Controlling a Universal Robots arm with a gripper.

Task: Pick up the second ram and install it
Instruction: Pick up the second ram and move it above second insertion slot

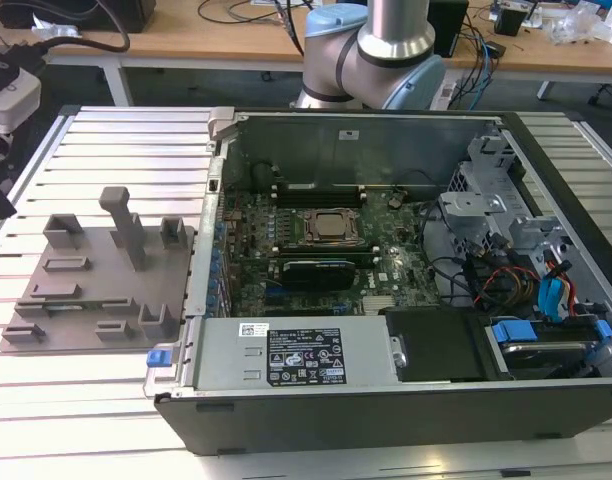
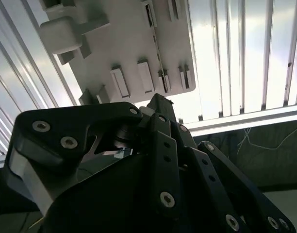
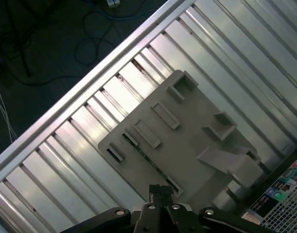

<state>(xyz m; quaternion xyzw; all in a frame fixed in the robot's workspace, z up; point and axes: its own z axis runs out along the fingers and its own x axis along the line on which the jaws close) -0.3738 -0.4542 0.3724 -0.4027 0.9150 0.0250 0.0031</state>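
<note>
The arm (image 1: 371, 45) rises at twelve o'clock from the open computer case (image 1: 386, 260). The grey holder plate (image 1: 96, 290) lies on the slatted table (image 1: 116, 135) at nine o'clock from the case. In the first wrist view the gripper (image 3: 160, 190) points down at that plate, poised over one edge of it. Its fingers are drawn close together, with nothing seen between them. The second ram (image 3: 150, 162) shows there as a thin greenish strip standing on edge in the plate, running up to the gripper's tip. The fingertips do not touch it.
</note>
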